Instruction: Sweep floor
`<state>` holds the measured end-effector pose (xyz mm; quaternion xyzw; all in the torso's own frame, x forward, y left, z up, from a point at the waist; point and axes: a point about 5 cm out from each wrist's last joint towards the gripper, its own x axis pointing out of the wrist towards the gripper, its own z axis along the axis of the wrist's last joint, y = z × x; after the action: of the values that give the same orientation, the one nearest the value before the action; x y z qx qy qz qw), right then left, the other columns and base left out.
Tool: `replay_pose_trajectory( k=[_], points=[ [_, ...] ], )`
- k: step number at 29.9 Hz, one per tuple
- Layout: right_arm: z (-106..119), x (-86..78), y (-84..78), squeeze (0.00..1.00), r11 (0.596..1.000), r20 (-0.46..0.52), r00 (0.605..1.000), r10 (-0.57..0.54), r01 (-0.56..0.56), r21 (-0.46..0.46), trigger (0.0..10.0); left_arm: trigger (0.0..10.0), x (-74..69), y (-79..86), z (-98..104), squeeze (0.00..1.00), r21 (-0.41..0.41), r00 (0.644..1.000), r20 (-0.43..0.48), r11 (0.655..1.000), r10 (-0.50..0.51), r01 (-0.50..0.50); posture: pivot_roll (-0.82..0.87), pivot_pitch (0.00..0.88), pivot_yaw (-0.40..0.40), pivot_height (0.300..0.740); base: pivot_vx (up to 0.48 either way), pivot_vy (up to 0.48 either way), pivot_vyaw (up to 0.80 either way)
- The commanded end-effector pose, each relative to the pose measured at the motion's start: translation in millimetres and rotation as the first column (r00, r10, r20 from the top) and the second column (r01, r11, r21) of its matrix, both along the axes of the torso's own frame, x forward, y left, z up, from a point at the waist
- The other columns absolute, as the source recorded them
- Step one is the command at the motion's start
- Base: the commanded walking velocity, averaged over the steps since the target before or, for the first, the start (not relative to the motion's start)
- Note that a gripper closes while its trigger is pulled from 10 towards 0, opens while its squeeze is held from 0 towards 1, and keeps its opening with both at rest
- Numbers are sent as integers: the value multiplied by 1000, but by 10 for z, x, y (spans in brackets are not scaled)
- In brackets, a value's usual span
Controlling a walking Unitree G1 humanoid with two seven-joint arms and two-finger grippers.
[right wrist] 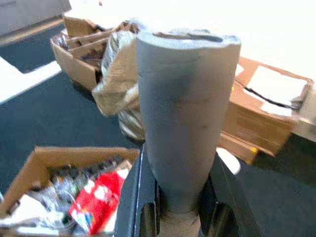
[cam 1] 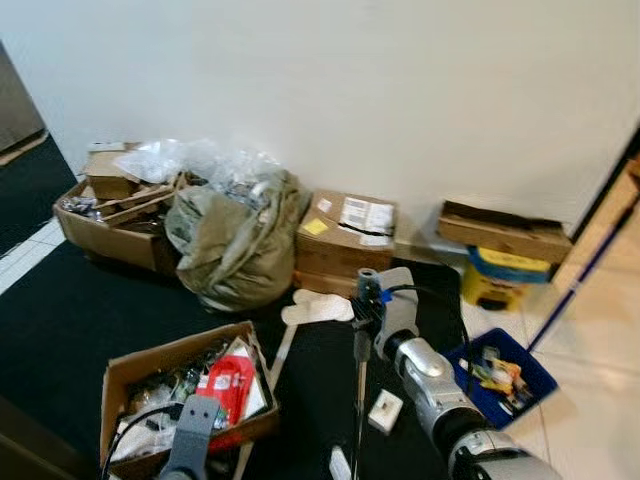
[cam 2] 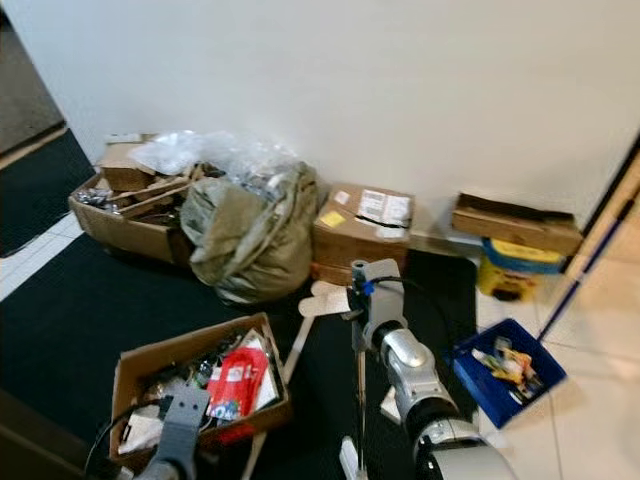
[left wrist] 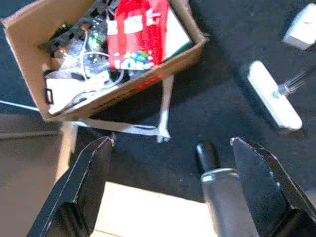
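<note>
Right gripper [right wrist: 180, 197] is clamped on the broom's grey foam grip [right wrist: 185, 108]; soft sleeve, good hold point near the top. The broom [cam 1: 361, 400] is likely light and stiff, a thin pole down to a white head [left wrist: 274, 101] on the black mat [cam 1: 60, 320] near centre. Left gripper [left wrist: 170, 160] is spread wide, holding nothing.

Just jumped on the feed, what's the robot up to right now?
The right gripper is clamped on the grey foam handle of a sweeper, whose thin pole runs down to a white head on the dark carpet. The left gripper hangs open above the carpet beside an open cardboard box with a red packet in it. Ahead, by the wall, sit more boxes, a stuffed olive bag and a blue dustpan holding litter.
</note>
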<state>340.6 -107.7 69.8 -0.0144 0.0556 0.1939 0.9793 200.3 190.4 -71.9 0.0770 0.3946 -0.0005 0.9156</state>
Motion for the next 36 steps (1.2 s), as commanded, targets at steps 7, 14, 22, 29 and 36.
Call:
replay_pose_trajectory(
  k=[7, 14, 22, 29, 36],
  points=[
    [30, 9, -96, 0, 999, 26, 999, -31, 31, 12, 10000, 10000, 5, -13, 0, 0, -4, 1000, -1, 1000, -7, 7, -78, 5, 25, 740, 347, 0, -457],
    [27, 3, -64, 0, 1000, 24, 1000, -12, 12, 14, 10000, 10000, 4, 14, 1, 0, 12, 1000, -2, 1000, 14, -14, -78, 2, 23, 740, 99, 0, 0],
    [-7, -22, -29, 0, 1000, 10, 1000, 15, -15, 4, 10000, 10000, -10, 23, -7, 0, 32, 1000, -14, 999, -1, 2, -80, 5, 25, 740, 0, -120, 0],
    [-26, -39, -30, 0, 1000, 9, 1000, 19, -19, -3, 10000, 10000, -32, 17, -18, 0, 20, 1000, -13, 1000, 15, -14, -76, 15, 21, 740, 0, 0, 0],
    [-26, -39, -25, 0, 1000, 11, 1000, 18, -17, -8, 10000, 10000, -50, 13, -27, 0, 17, 1000, -15, 1000, 19, -18, -73, 19, 19, 740, 0, 0, 0]
  ],
)
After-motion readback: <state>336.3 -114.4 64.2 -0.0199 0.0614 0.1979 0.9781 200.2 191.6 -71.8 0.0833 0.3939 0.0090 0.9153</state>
